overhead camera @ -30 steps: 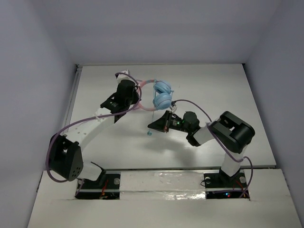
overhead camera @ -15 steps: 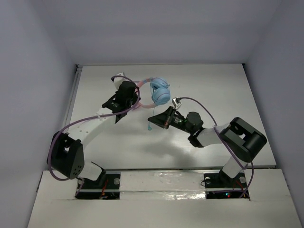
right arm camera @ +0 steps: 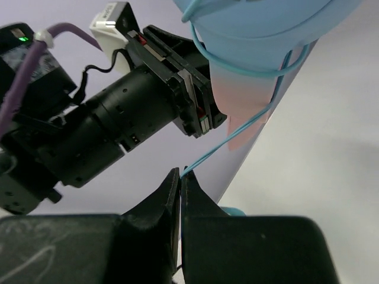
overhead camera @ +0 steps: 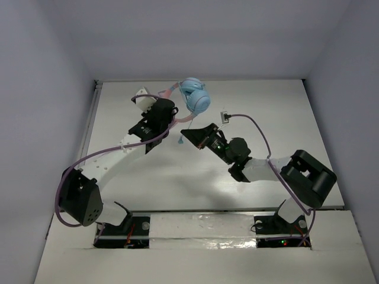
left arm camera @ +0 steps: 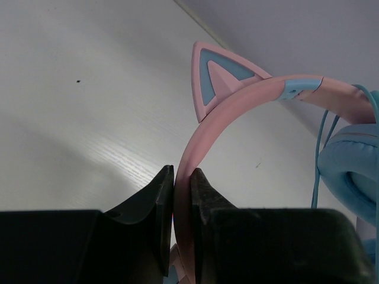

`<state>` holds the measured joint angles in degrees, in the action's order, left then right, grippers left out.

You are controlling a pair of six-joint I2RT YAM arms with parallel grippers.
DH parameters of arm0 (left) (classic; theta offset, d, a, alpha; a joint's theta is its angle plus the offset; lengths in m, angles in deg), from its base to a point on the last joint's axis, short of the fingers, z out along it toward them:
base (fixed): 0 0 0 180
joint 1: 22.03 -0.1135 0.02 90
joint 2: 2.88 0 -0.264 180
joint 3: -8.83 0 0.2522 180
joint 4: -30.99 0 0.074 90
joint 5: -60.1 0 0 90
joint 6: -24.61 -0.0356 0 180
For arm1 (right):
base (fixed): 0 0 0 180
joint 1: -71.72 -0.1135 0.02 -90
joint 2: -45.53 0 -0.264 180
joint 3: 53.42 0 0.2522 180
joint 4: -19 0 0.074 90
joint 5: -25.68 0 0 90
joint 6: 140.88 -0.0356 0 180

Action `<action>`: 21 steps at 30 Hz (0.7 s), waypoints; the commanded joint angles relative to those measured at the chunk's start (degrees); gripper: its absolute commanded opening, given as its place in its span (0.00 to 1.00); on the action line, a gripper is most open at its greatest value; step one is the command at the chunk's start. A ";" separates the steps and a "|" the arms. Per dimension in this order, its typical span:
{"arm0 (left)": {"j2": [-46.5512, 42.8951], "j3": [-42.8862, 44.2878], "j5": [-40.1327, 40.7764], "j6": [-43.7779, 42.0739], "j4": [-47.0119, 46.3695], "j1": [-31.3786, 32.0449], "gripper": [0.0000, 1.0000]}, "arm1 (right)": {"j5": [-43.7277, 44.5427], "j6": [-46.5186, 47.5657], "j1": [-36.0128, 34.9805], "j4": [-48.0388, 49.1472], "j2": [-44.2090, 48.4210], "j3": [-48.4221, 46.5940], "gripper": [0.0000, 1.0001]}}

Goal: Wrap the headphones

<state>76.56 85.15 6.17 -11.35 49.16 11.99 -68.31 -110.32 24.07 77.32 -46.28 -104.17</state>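
The headphones (overhead camera: 194, 97) hang above the table's far middle, light blue ear cups together, pink headband (left arm camera: 237, 112) with a cat ear. My left gripper (overhead camera: 167, 107) is shut on the pink headband, which runs up between its jaws in the left wrist view (left arm camera: 182, 195). My right gripper (overhead camera: 185, 134) is shut on the thin light blue cord (right arm camera: 237, 137), just below the ear cups (right arm camera: 260, 29). The cord loops around the cups. Its end with the plug (overhead camera: 179, 141) hangs beside the right gripper.
The white table (overhead camera: 296, 118) is walled by grey panels on three sides. Thick purple cables (overhead camera: 106, 152) run along both arms. The left arm's wrist (right arm camera: 118, 118) fills the left of the right wrist view, close to the right gripper.
Both grippers have moved toward the far side with the headphones. The ear cups have swung up and to the left. The right arm has risen higher, the cord still pinched.
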 commanded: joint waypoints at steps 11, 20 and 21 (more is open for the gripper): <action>1.33 -2.35 7.97 -5.79 -7.30 0.78 0.00 | 8.12 3.38 -4.81 -13.01 6.12 -9.23 0.00; -0.51 -7.19 4.89 -7.63 -8.80 2.98 0.00 | 11.28 -5.24 -4.81 -12.31 5.59 -11.00 0.00; -0.69 -7.80 4.19 -8.16 -9.67 2.98 0.00 | 11.63 -5.60 -4.81 -12.66 6.11 -10.91 0.00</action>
<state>78.18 78.66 10.57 -17.53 44.11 14.98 -56.66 -112.17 20.98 55.83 -43.07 -112.52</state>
